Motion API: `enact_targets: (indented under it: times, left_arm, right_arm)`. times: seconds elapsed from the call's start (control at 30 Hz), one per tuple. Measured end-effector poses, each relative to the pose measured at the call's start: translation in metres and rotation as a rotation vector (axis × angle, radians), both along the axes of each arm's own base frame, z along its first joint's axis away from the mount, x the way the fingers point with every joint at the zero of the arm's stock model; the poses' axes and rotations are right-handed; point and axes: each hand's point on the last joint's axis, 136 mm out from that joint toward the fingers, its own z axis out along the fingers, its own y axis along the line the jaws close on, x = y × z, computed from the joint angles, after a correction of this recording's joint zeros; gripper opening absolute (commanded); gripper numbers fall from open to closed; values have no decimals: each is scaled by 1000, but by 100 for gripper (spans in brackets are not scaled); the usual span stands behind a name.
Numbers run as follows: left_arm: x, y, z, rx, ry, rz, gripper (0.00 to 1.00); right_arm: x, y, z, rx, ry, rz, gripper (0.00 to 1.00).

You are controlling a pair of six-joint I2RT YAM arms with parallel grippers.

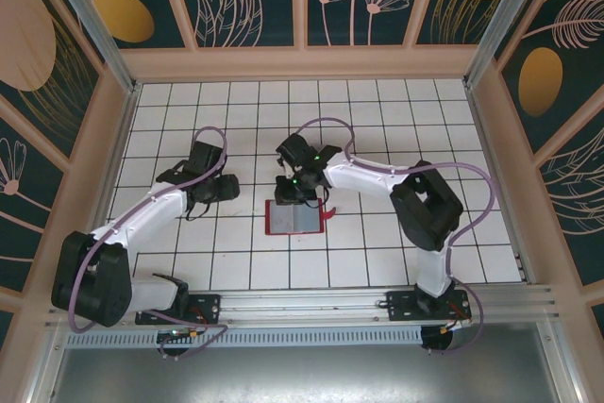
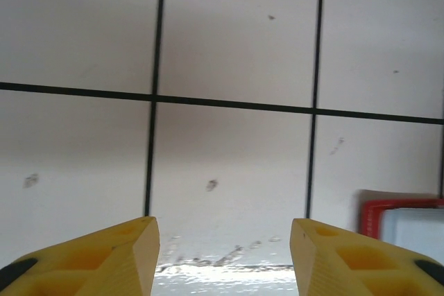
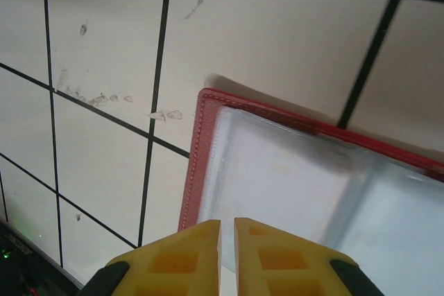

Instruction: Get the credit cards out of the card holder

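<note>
Top external view has the card holder (image 1: pixel 294 218) lying open and flat on the white tiled table (image 1: pixel 396 110), near the middle. A red border runs round its pale grey inside, and a small red tab (image 1: pixel 330 225) sticks out from the middle of its right side. Its far edge is hidden under the right tool (image 1: pixel 297 193), which hangs directly over it. Whether any credit cards sit inside cannot be told, since the inside reads as one pale, glossy sheet. In the right wrist view the card holder (image 3: pixel 291 171) is blurred and cut off at the right and bottom of the frame. There the right tool (image 3: pixel 227 225) has its yellow fingers all but together, with a thin slit between them and nothing seen in it. It is above the holder's left part, close to the stitched border.

The left tool (image 1: pixel 225 188) is left of the card holder and apart from it, over bare tiles. In the left wrist view the left tool (image 2: pixel 223 233) has its fingers well apart with bare table between them. One corner of the card holder (image 2: pixel 406 216) shows at the lower right, cut off by the frame.
</note>
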Motion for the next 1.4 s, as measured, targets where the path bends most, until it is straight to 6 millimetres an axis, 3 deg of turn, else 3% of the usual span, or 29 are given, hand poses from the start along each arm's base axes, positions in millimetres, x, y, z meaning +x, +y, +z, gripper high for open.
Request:
enact_targets:
  times: [0.2, 0.43, 0.8, 1.4]
  left_arm:
    - [1, 12, 0, 77, -13, -4, 54]
    - [1, 15, 0, 97, -17, -12, 54]
    - [1, 15, 0, 103, -18, -20, 54]
    - [1, 14, 0, 100, -17, -22, 54]
  right_arm:
    - [-9, 18, -12, -1, 26, 36, 16]
    - [-14, 25, -20, -9, 44, 46, 18]
    - [-20, 25, -36, -42, 73, 47, 23]
    - [-21, 11, -40, -147, 51, 30, 32]
